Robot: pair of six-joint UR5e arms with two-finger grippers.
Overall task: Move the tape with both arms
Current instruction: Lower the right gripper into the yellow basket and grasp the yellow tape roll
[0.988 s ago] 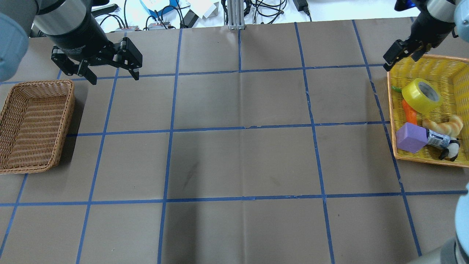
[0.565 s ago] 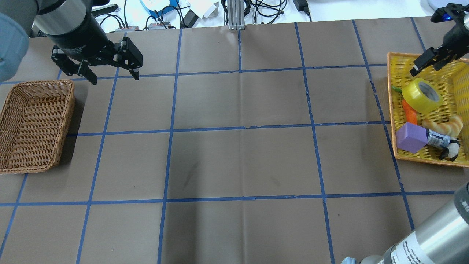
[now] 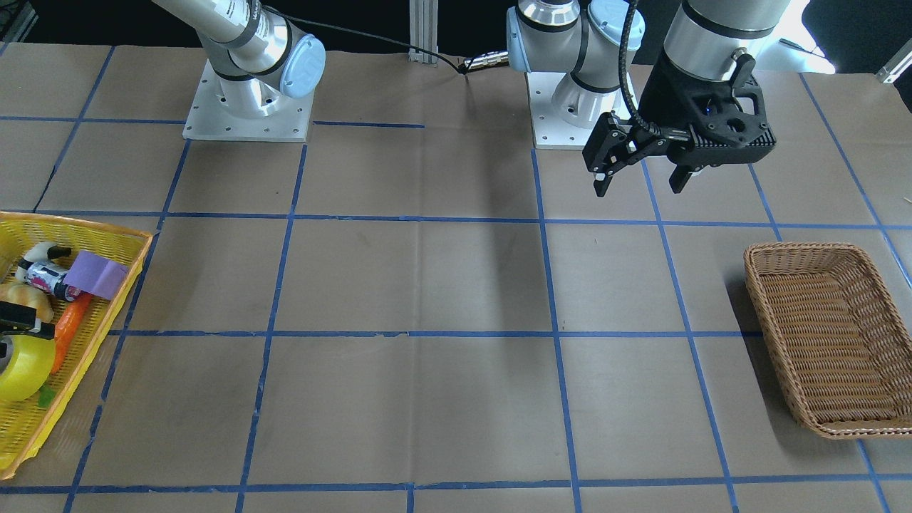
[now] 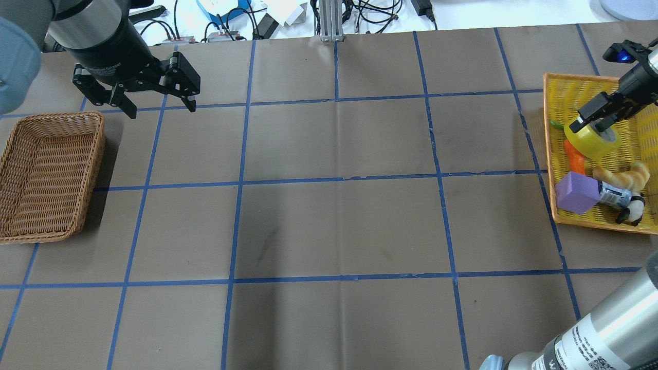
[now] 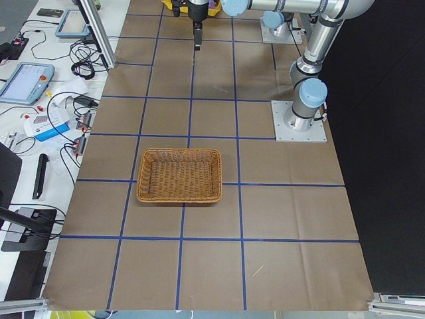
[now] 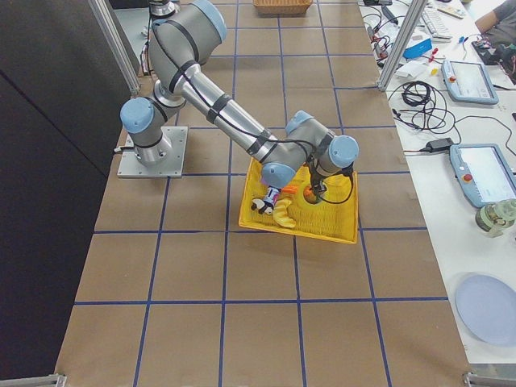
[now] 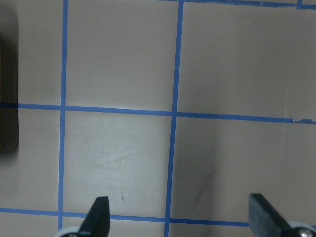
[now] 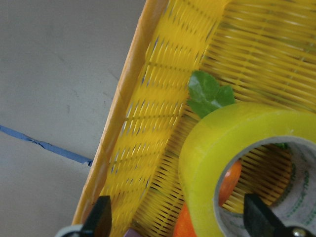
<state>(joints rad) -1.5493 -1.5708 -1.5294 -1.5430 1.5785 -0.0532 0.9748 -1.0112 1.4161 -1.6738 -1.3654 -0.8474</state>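
the right claw [image 4: 591,119] hangs spread open over the tape [image 4: 583,143], which lies just beneath it in the yellow basket [image 4: 558,87], one wall of the roll between its fingers. the left claw [image 4: 162,109] is open too.

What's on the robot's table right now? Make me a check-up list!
Surface: brown table with blue grid lines.
Job's things: yellow tape roll lies in the yellow basket; brown basket at the other end.
Clutter: purple block, carrot and croissant share the yellow basket.
Grippers: left gripper open, above the table; right gripper open, straddling the roll's wall.
Cables: cables on the white bench.
Surroundings: tablet beside the table.
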